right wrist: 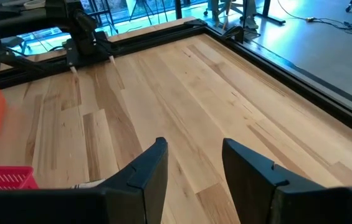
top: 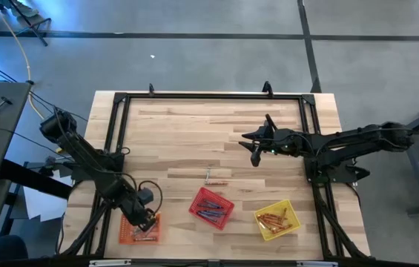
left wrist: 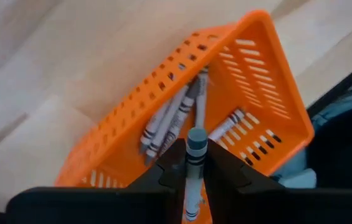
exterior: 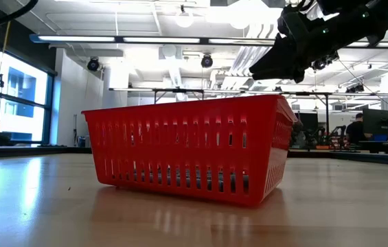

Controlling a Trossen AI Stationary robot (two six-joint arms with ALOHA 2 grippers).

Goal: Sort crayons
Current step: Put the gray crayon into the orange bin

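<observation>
My left gripper (top: 147,222) hangs over the orange basket (top: 139,230) at the table's near left and is shut on a grey-silver crayon (left wrist: 194,168). Several grey-silver crayons (left wrist: 172,118) lie in that basket (left wrist: 225,93). The red basket (top: 211,207) holds bluish-purple crayons and the yellow basket (top: 277,219) holds reddish-orange ones. Two loose crayons (top: 215,178) lie on the wood beyond the red basket. My right gripper (top: 259,141) is open and empty, raised over the middle right of the table; it also shows in its wrist view (right wrist: 194,162). My left gripper pinches the grey-silver crayon between its two fingers (left wrist: 169,168), on the shaft just behind its flat end (left wrist: 195,138). The fingers come from above, pointing down into the orange basket, and lie along the crayon. The crayon is lifted clear above the crayons in the basket.
A black metal frame (top: 209,95) runs round the table's far and side edges. The red basket (exterior: 190,147) fills the low view. Bare wood (right wrist: 182,93) lies under my right gripper, across the table's far half.
</observation>
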